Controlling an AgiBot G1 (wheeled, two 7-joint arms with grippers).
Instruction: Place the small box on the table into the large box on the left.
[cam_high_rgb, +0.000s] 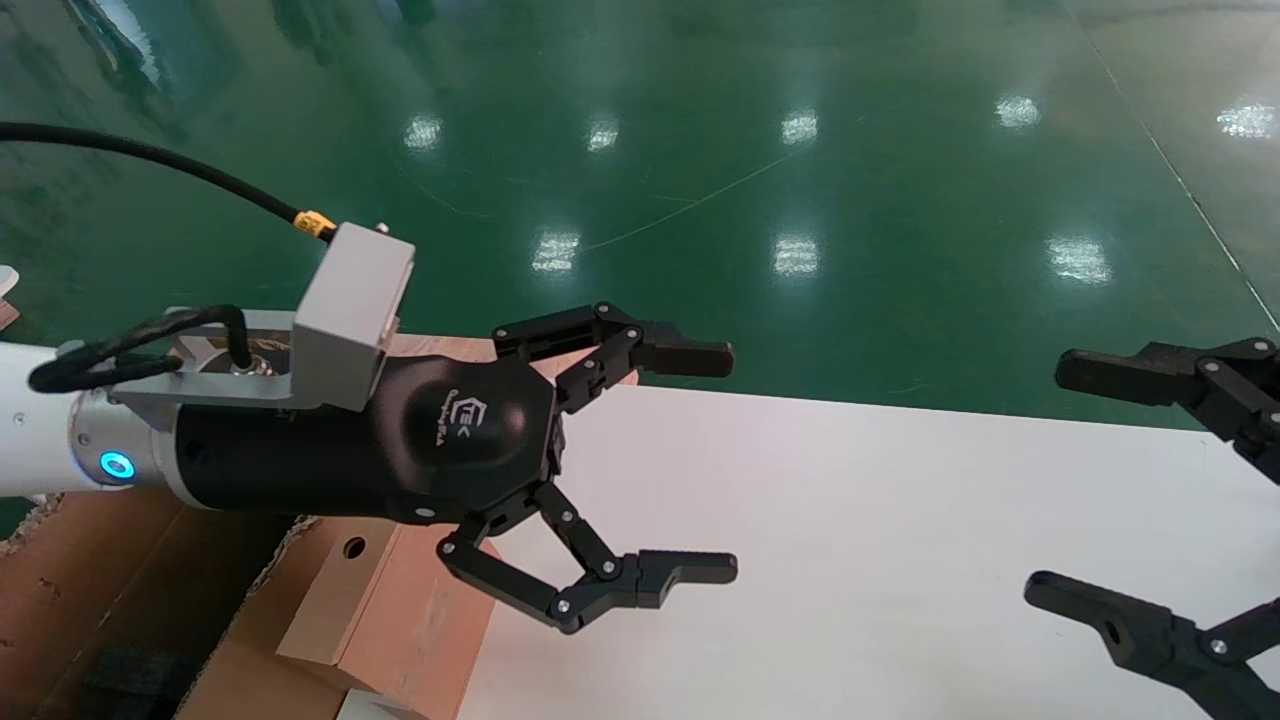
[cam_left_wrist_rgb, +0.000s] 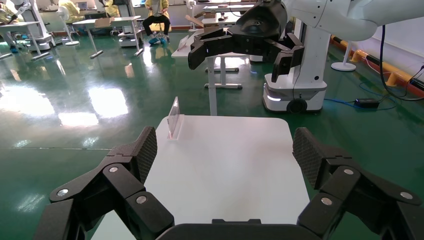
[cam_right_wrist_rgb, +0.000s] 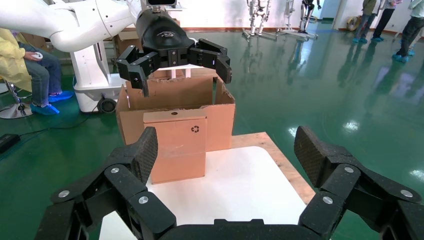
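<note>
The small box (cam_right_wrist_rgb: 175, 145), tan with a round hole and a recycling mark, stands upright on the left end of the white table (cam_right_wrist_rgb: 235, 190), pressed against the large box (cam_right_wrist_rgb: 220, 110). In the head view the small box (cam_high_rgb: 400, 610) is low on the left beside the large box (cam_high_rgb: 100, 590). My left gripper (cam_high_rgb: 732, 462) hovers open and empty above that end of the table (cam_high_rgb: 850, 550), its fingers past the large box's rim. My right gripper (cam_high_rgb: 1045, 480) is open and empty at the table's right end, facing the small box.
A bare wooden board (cam_right_wrist_rgb: 280, 155) sticks out from under the table's far left side. A small clear acrylic stand (cam_left_wrist_rgb: 173, 117) sits at the table's far right corner. Green floor surrounds the table, and another robot base stands behind the large box.
</note>
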